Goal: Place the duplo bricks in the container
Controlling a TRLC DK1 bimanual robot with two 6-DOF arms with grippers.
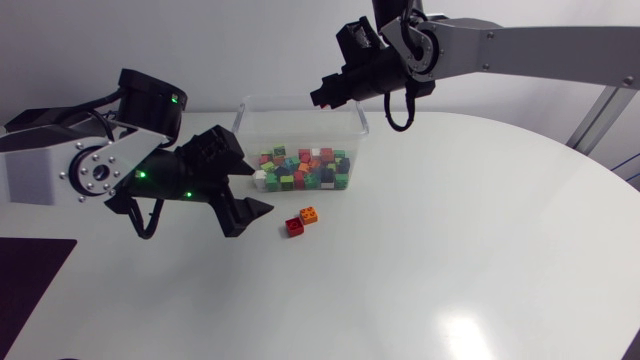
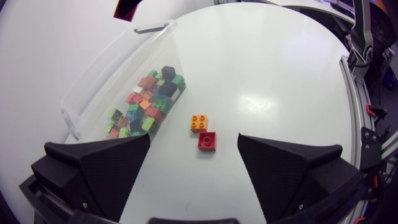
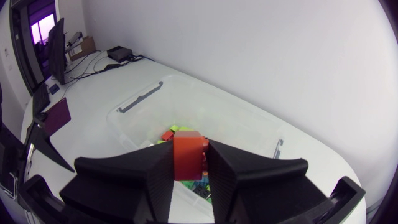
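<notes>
A clear plastic container (image 1: 300,112) at the table's back holds several coloured duplo bricks (image 1: 305,168). On the table in front of it lie a red brick (image 1: 294,226) and an orange brick (image 1: 309,214), side by side. My left gripper (image 1: 248,185) is open and hangs left of these two. In the left wrist view the red brick (image 2: 207,141) and orange brick (image 2: 199,122) lie just ahead of the left gripper (image 2: 194,142), between its spread fingers. My right gripper (image 1: 325,95) hovers over the container's back rim, shut on a red-orange brick (image 3: 188,155).
The container (image 2: 93,81) has grey handles on its end walls. White tabletop stretches right of and in front of the two loose bricks. A dark mat (image 1: 30,270) lies at the table's front left.
</notes>
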